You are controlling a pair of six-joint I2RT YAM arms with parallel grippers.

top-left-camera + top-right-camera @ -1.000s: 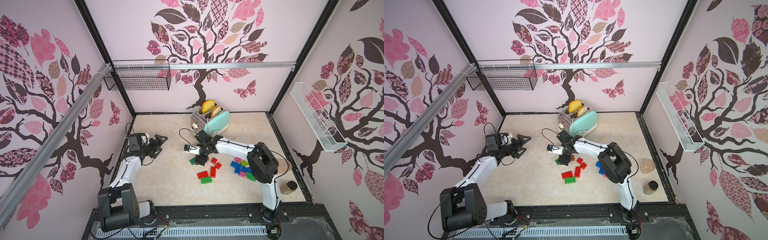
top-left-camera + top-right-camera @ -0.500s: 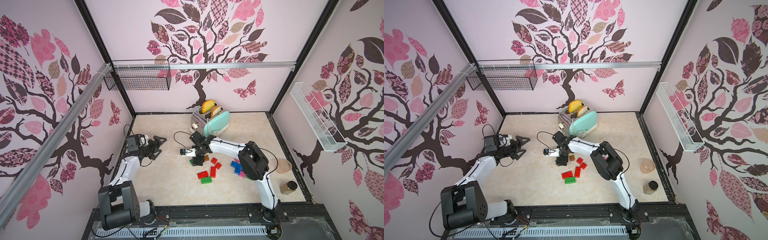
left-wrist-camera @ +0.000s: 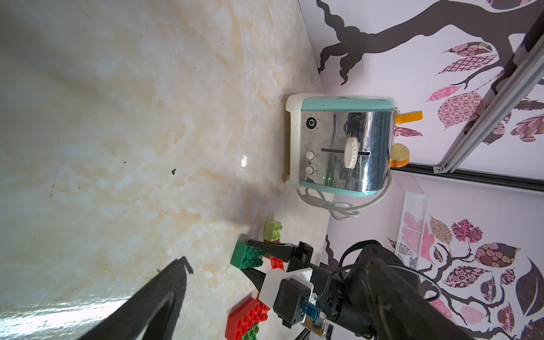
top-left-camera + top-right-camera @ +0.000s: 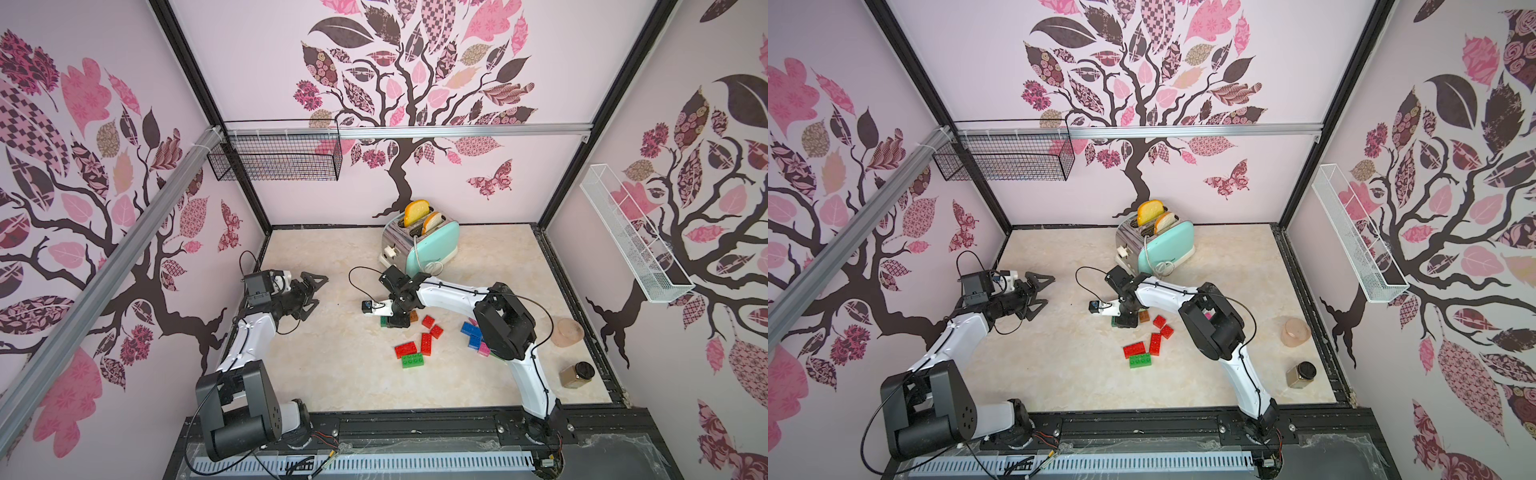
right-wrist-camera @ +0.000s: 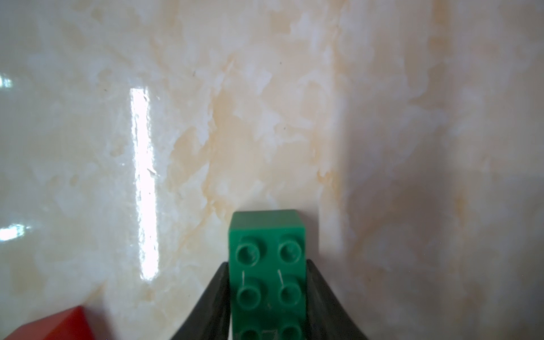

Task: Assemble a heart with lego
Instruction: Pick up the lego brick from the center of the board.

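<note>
Clamping green brick (image 5: 266,235) between right gripper (image 5: 266,266) fingers; holding left gripper (image 4: 318,291) spread wide, empty, off near the side wall (image 4: 187,249); open bare table (image 4: 332,374) ahead of the brick

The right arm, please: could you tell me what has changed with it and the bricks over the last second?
The right pincer has closed on the dark green brick, and that arm's elbow has swung inward, over the blue bricks. The left pincer stayed open and barely shifted; the red bricks and the toaster have not moved.
</note>
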